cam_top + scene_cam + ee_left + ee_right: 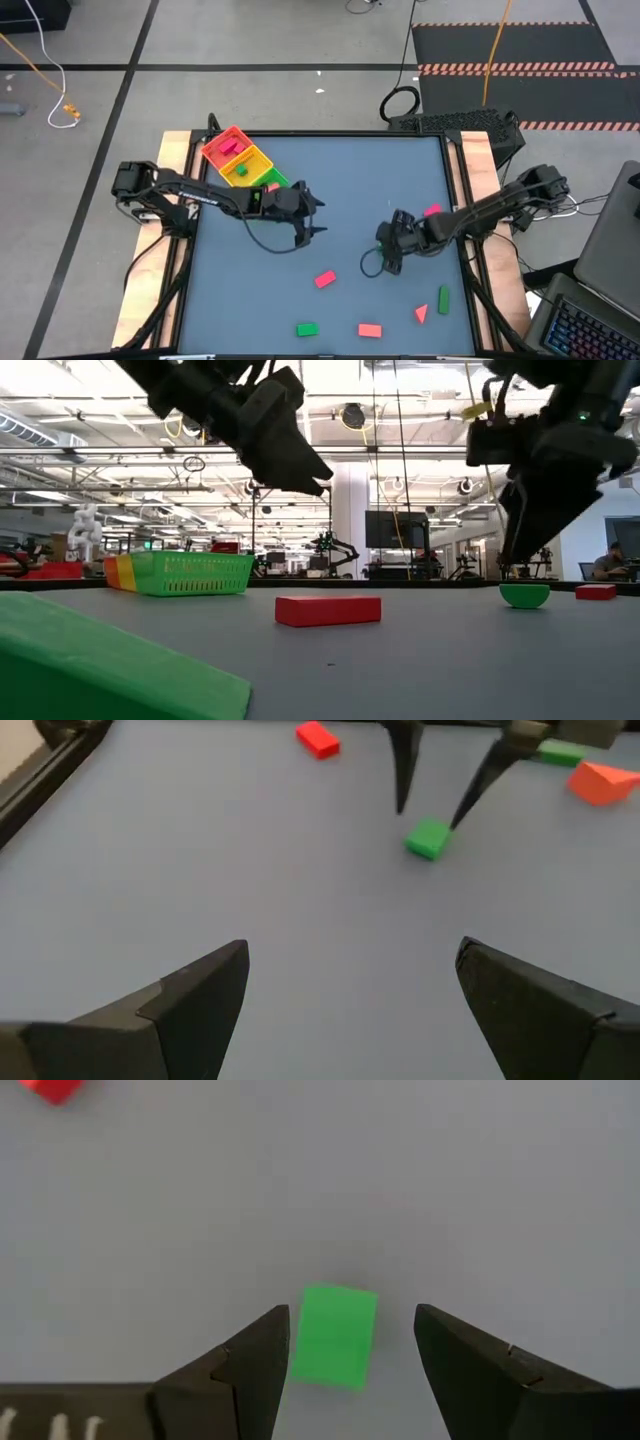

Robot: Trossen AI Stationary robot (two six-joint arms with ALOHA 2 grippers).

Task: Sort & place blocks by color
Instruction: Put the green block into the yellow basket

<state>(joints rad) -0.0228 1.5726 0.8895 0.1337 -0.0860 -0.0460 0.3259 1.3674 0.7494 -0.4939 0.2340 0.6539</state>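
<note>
My right gripper (350,1312) is open and points down over a small green block (335,1335), one finger on either side of it. In the left wrist view its fingertips stand just above that block (428,838), which rests flat on the table. My left gripper (320,218) is open and holds nothing, hovering left of the table's middle, near the tray. Other pink-red blocks (325,279), (370,329), (432,211), a pink wedge (421,314) and green blocks (307,328), (444,298) lie scattered on the table.
The red-yellow-green tray (262,160) sits at the table's far left corner, with pink and green pieces inside. The blue-grey table top (250,300) has wooden side rails. Cables and a striped mat lie on the floor beyond the far edge.
</note>
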